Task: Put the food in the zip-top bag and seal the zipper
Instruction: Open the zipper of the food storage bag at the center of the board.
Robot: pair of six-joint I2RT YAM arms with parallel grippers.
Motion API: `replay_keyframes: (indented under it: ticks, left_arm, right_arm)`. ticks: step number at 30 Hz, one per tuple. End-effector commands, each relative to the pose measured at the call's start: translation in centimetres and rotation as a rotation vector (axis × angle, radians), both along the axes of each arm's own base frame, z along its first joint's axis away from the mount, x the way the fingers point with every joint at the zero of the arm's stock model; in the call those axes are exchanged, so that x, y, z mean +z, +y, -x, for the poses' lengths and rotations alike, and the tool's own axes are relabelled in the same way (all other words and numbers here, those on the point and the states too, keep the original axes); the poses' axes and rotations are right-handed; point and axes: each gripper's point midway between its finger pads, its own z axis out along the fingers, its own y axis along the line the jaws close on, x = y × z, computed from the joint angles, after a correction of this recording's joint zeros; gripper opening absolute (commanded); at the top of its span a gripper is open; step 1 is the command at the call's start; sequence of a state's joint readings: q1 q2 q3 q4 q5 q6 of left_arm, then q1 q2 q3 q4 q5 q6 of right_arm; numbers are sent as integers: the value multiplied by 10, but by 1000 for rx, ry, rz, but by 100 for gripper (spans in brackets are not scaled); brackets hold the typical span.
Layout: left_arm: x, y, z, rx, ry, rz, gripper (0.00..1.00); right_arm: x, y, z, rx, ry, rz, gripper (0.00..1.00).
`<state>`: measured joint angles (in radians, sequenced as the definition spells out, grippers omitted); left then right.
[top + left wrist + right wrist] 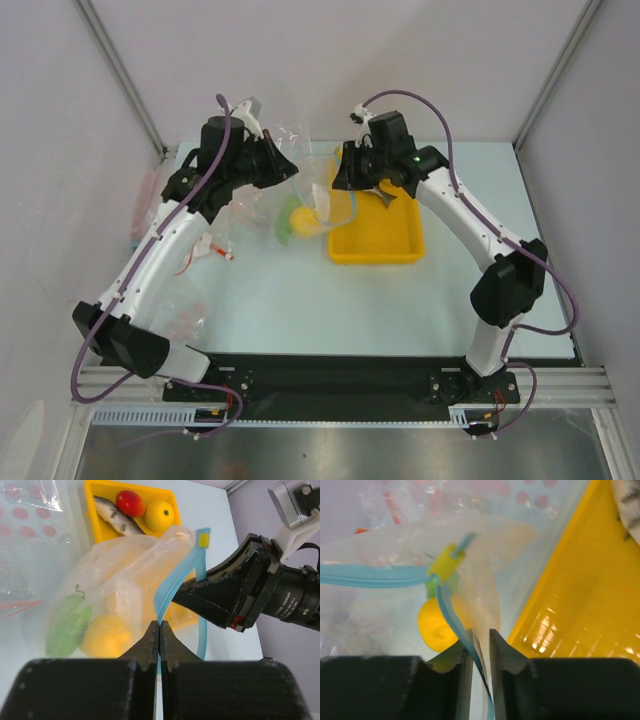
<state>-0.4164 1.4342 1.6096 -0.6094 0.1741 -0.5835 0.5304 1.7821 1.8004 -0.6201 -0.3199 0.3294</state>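
The zip-top bag (115, 580) lies left of the yellow tray (378, 240), with a green vegetable (67, 625) and a yellow fruit (105, 636) inside it. Its mouth is parted. My left gripper (159, 625) is shut on the light-blue zipper (175, 577). My right gripper (481, 632) is at the opposite lip, its jaws a narrow gap apart with the strip and clear film between them. A yellow slider (444, 562) sits on the strip. In the tray lie a grey fish (117, 517), a red fruit (130, 502) and a second yellow fruit (159, 515).
Other clear bags with pink or red markings (190, 255) lie along the table's left side, one with red dots (30, 510) beside the tray. Grey walls and metal posts enclose the table on three sides. Both arms meet over the back middle.
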Motion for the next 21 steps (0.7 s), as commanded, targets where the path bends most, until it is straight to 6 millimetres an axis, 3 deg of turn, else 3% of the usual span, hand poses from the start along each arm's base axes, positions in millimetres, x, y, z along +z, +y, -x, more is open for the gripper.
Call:
replay_keyframes:
  ticks: [1,5,6,9,13,16,17,19,20,21]
  left_arm:
    - [12,18,4,59,-49,-19,0]
    - [-12,58,9,186,32,-114,0]
    - [-18,78,6,263,36,-152,0]
    - [-6,108,15,366,-9,-203,0]
    - [23,139,24,505,-108,-256,0]
    - [36,140,27,522,-168,-290,0]
    - [35,133,25,499,-171,-294,0]
    - [15,118,15,439,-126,-308,0]
    - [6,99,13,354,-102,-276,0]
    - [-14,88,11,305,-58,-268,0]
  right_arm:
    - [4,-19,-8,-72,-65,216,21]
    - [5,-12,-7,-77,-141,343,16]
    - [4,-6,-2,-58,-131,323,14]
    - [-2,6,7,6,-94,255,13]
    - [-6,-12,-3,-65,-90,260,11]
    - [-9,-21,-11,-86,-55,215,13]
    - [-16,-14,-9,-49,-24,188,16]
    - [-26,-9,-9,-33,13,180,24]
    - [-33,-6,-7,-19,37,180,28]
    - [-48,-5,-8,-18,70,196,40]
